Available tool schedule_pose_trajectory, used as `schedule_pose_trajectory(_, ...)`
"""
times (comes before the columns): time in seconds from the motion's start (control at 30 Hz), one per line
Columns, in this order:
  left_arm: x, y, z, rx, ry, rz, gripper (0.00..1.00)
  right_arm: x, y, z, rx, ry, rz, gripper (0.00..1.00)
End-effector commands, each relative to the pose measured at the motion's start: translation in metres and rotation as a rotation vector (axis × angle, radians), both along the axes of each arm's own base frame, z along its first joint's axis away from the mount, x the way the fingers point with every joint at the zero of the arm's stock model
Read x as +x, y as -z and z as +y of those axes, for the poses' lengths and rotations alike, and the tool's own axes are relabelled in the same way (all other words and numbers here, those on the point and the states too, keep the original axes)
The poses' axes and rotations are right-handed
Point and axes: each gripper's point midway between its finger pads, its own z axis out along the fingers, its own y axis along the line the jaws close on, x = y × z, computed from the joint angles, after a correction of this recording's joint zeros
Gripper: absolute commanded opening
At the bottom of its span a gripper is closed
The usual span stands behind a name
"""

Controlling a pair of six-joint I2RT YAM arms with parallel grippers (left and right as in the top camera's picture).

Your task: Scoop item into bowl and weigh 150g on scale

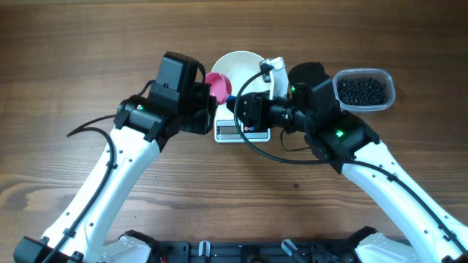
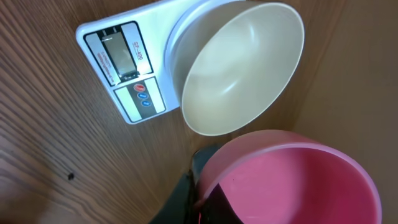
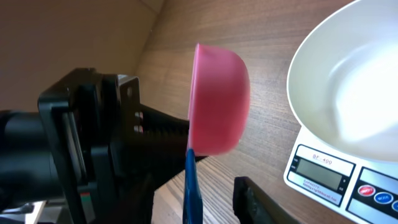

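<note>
A pink scoop (image 1: 217, 86) with a blue handle (image 3: 193, 186) hangs at the left rim of the empty white bowl (image 1: 241, 67), which sits on the white scale (image 1: 241, 131). My left gripper (image 1: 207, 102) is shut on the scoop's cup (image 2: 292, 180), with the bowl (image 2: 242, 68) and the scale (image 2: 124, 68) just beyond it. My right gripper (image 3: 196, 196) is open around the blue handle, and a gap shows between the handle and its right finger (image 3: 261, 199). The item (image 1: 362, 89), a heap of black beads, fills a clear container at the far right.
The clear plastic container (image 1: 387, 102) stands right of the bowl, behind my right arm. The body of my left gripper (image 3: 81, 143) looms close in the right wrist view. Bare wooden table (image 1: 73, 66) surrounds both arms.
</note>
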Motion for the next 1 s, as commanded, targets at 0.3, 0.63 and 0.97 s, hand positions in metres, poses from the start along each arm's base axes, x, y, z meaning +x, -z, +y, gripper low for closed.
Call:
schedule_pose_trajectory(0.3,0.0023,-0.0038,0.0041,0.014,-0.031,-0.016,0.04,0.0056,-0.0080,0.0016,0.034,0.045,0.031,0.24)
schedule_pose_trajectory(0.63,0.0040,-0.0034,0.0071,0.017,-0.060,-0.014,0.04,0.0055,-0.0079,0.0016,0.051,0.065,0.065,0.17)
schedule_pose_trajectory(0.97,0.0039,-0.0034,0.0069,0.017,-0.060,-0.014,0.27,0.0056,-0.0079,0.0015,0.058,0.073,0.079,0.04)
